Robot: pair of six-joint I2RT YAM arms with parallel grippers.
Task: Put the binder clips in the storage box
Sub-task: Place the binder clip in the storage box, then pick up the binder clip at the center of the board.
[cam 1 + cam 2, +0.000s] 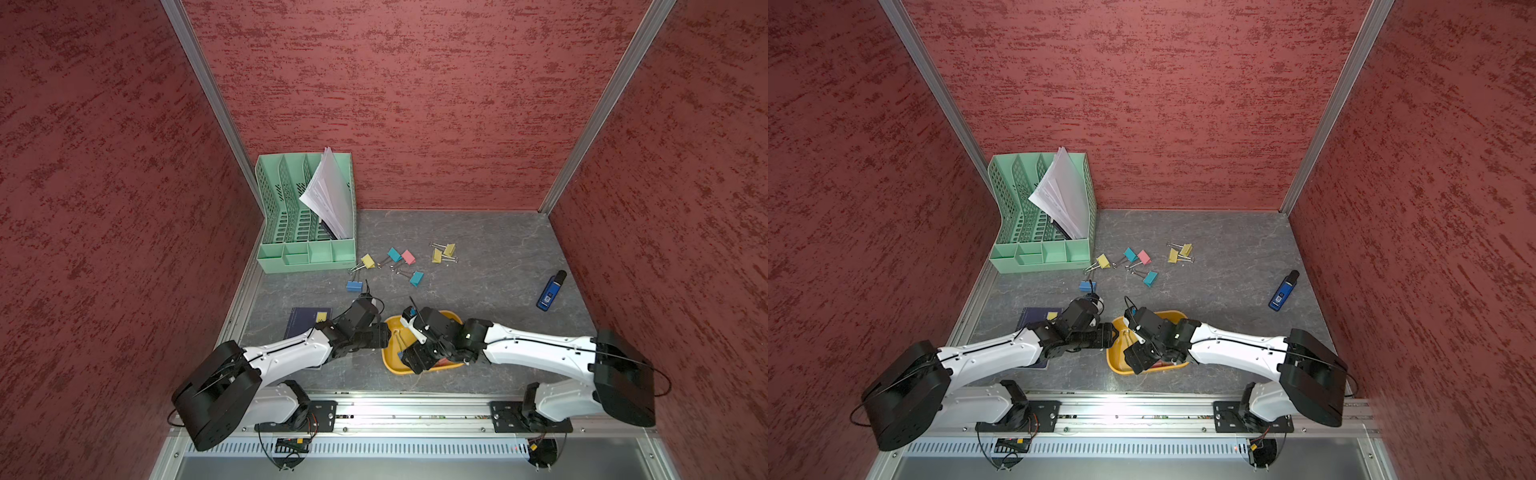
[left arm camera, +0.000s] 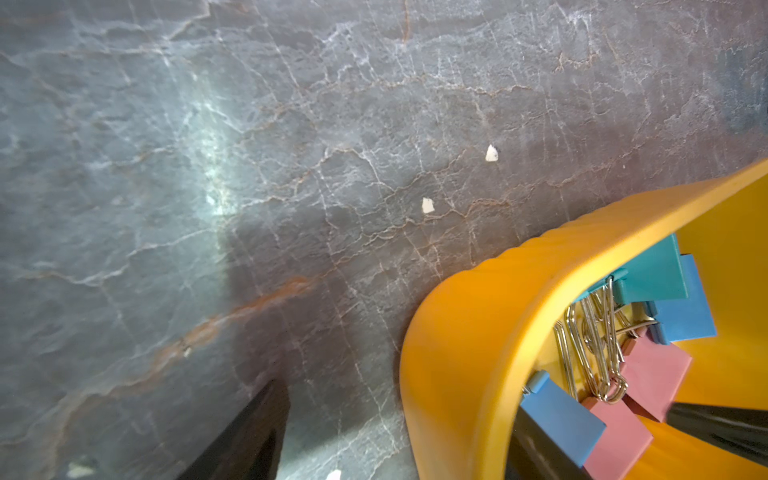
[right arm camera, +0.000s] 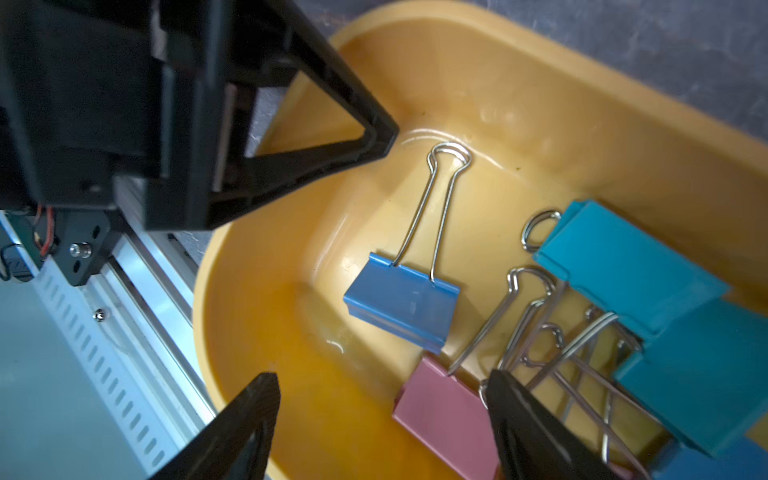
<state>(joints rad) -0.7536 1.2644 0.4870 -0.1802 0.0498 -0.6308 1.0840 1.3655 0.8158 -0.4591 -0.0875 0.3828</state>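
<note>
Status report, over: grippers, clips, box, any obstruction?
Right gripper open, empty, above storage box. Left gripper open, astride the box rim. Blue clip lies in box among others; seven binder clips on table. Nothing blocks them.

Our left arm (image 1: pixel 286 353) and right arm (image 1: pixel 536 347) both stretch inward from their bases, elbows out, so that the wrists nearly meet in the middle. Our left gripper (image 2: pixel 476 399) points downward with its jaws spread wide. Our right gripper (image 3: pixel 382 376) also tilts downward, jaws apart and holding nothing.
</note>
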